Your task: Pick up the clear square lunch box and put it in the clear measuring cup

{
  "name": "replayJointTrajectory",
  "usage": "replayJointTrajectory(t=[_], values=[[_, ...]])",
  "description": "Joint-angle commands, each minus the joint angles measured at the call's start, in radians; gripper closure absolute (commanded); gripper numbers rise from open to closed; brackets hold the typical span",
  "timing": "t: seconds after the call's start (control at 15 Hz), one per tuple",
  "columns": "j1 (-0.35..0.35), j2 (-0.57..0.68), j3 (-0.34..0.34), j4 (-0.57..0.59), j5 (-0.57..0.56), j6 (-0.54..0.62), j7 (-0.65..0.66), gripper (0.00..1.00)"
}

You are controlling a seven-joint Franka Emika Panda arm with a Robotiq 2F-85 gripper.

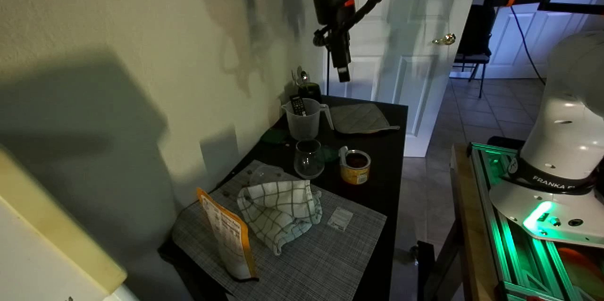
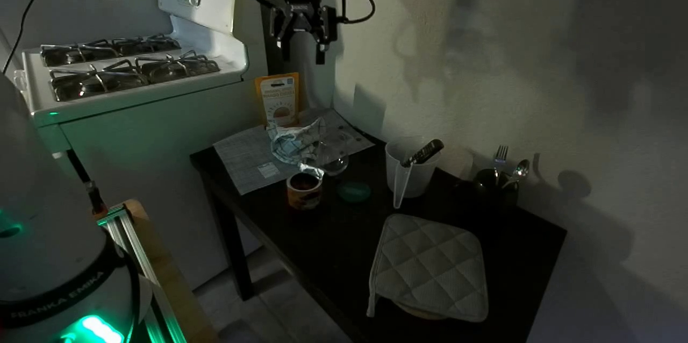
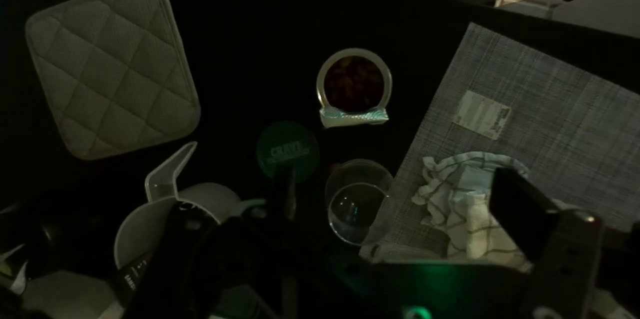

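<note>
Black two-finger gripper [image 2: 303, 54]: jaws well apart, nothing held; hangs high above the level of the white checked cloth towel [image 1: 283, 211].
Low clear plastic container [image 1: 265, 174]: probably your lunch box, just beside the towel toward the plain pale wall [image 1: 188, 93]; can't confirm square or whether cloth overlaps it.
Towel risk: descend off-line and you likely pinch cloth along with plastic.
Round clear glassy tumbler [image 1: 309, 162]: sits between towel and tall translucent handled plastic measuring cup [image 1: 302, 126]; carry low, you may knock it.
Black remote control [image 1: 297, 105]: leans inside that cup, top above the rim; your box could snag or perch on it.
Wrist view: dim, clear edges barely read; you may close on air.
</note>
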Motion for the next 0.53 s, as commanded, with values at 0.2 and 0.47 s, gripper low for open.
replayJointTrajectory(t=[0.2,0.47], values=[[0.01,0.03,-0.009,0.007,-0.006,0.009,0.007,0.0],[0.008,0.028,-0.002,-0.032,-0.042,0.233,0.068,0.0]])
